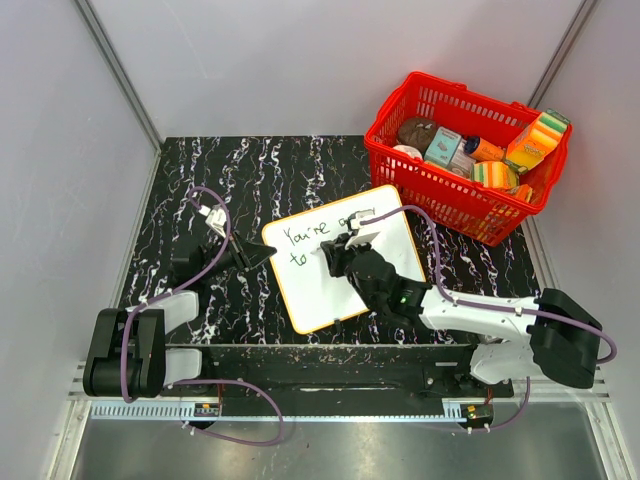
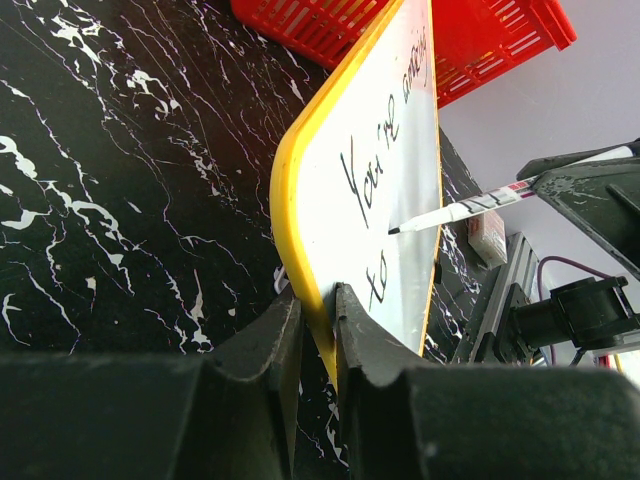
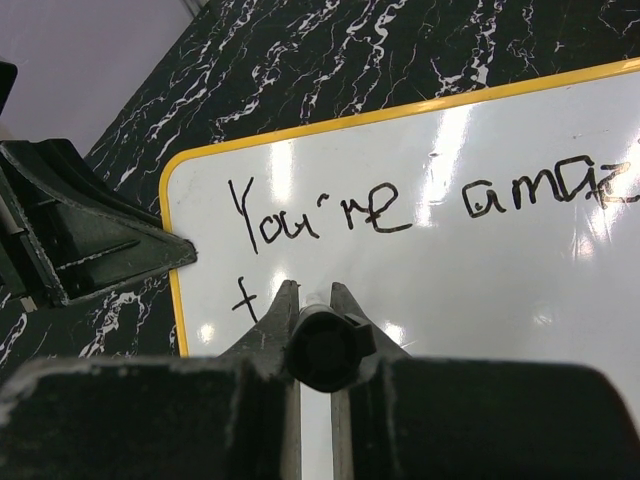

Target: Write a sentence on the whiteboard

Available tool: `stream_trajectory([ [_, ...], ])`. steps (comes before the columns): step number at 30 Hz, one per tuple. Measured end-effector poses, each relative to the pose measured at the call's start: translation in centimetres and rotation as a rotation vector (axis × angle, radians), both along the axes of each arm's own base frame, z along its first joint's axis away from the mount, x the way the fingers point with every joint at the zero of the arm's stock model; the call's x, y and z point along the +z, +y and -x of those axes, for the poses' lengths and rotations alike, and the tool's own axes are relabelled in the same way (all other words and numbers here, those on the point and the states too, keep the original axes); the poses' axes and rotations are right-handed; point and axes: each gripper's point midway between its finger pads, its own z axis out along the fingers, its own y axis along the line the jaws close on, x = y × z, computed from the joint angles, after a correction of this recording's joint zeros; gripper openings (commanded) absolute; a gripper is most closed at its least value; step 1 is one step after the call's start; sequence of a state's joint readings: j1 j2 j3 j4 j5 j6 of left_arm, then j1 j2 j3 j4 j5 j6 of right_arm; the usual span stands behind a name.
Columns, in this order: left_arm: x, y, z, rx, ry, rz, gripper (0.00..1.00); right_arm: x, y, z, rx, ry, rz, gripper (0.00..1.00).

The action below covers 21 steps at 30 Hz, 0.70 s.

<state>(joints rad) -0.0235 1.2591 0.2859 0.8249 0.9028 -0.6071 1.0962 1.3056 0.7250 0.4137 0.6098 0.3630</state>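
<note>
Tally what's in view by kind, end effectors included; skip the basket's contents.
whiteboard: 1
marker: 1
red basket: 1
end effectors: 2 (left end effector shut on the whiteboard's rim; right end effector shut on the marker)
Total: 5

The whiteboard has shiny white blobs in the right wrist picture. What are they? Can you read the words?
Right wrist view: they are light glare on the flat white whiteboard with the yellow rim, and "You're amaz" reads fine; the right gripper and its black-ended marker up close look blurry. Left wrist view: hardly any glare. Top external view: none, but tiny writing.
</note>
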Motion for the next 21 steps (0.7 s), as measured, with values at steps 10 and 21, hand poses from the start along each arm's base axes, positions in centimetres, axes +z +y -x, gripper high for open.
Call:
stream_trajectory([
  [10,-0.01,0.01,-0.01,0.001,0.001,0.0,0.0,-0.28,0.18,-0.12,0.006,0.003,0.002,0.0],
  [21,-0.01,0.0,0.0,0.0,0.0,0.0,0.0,-0.37,0.54,0.12,0.03,0.009,0.001,0.0],
])
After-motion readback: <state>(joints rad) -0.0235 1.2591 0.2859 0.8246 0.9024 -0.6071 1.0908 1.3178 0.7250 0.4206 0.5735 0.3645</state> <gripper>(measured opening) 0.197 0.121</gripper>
